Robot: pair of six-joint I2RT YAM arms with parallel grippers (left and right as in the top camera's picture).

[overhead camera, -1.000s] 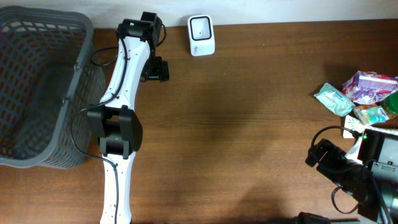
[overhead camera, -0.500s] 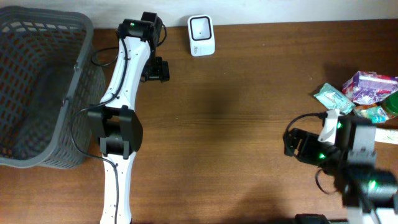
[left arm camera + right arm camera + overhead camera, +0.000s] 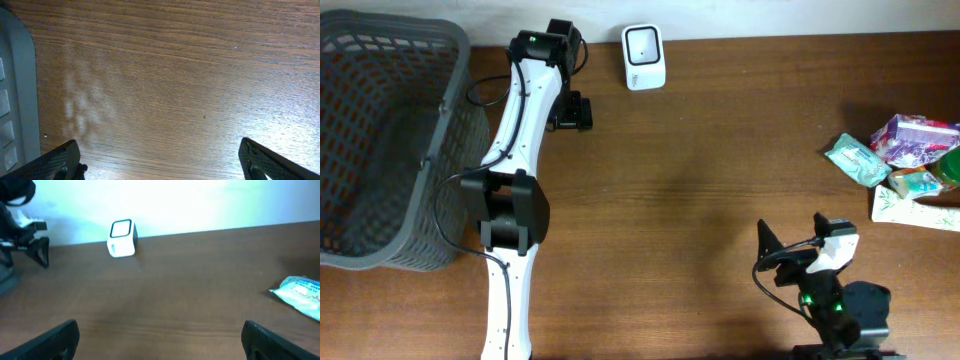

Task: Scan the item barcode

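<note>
My left gripper (image 3: 160,165) wide apart, right gripper (image 3: 160,342) spread too, grained wood table (image 3: 720,150), boxy white scanner (image 3: 121,238) far edge, crinkly packets (image 3: 910,140) right edge

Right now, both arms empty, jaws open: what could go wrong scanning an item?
1. The teal pack, purple pack and others lie bunched together; the open jaws of the right arm may pinch two.
2. No barcode shows on any pack; it may end up facing away from the scanner.
3. The left arm reaches near the scanner; a carry there could clip it.
</note>
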